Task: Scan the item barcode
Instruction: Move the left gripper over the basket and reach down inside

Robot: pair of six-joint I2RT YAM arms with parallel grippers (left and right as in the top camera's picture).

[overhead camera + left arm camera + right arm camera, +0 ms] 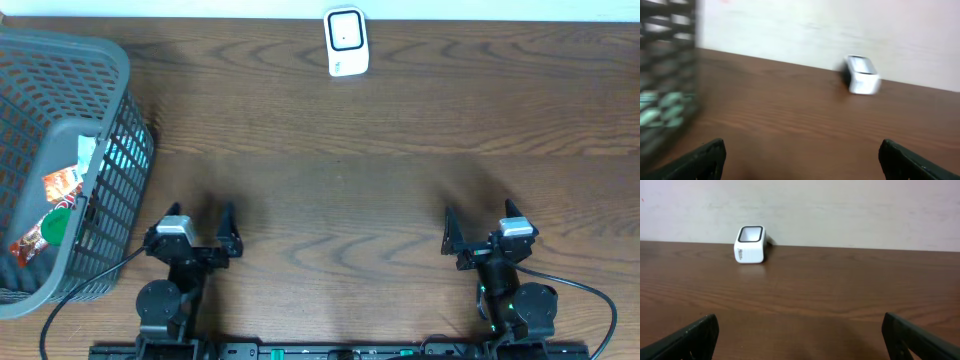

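Inside the basket (118, 190) at my left, the packets (58, 205) are lying untouched. The scanner (346, 42) is standing well apart at the far edge. I am holding left gripper (192, 238) and right gripper (488, 238) spread wide, empty. Pick, present, scan: all pending.

The white barcode scanner (347, 42) stands upright at the far edge of the wooden table (330, 170), against the wall, its dark-framed window facing up; the packaged items (60, 200), with red-orange wrappers showing, lie heaped inside the grey mesh basket (118, 70) at far left.
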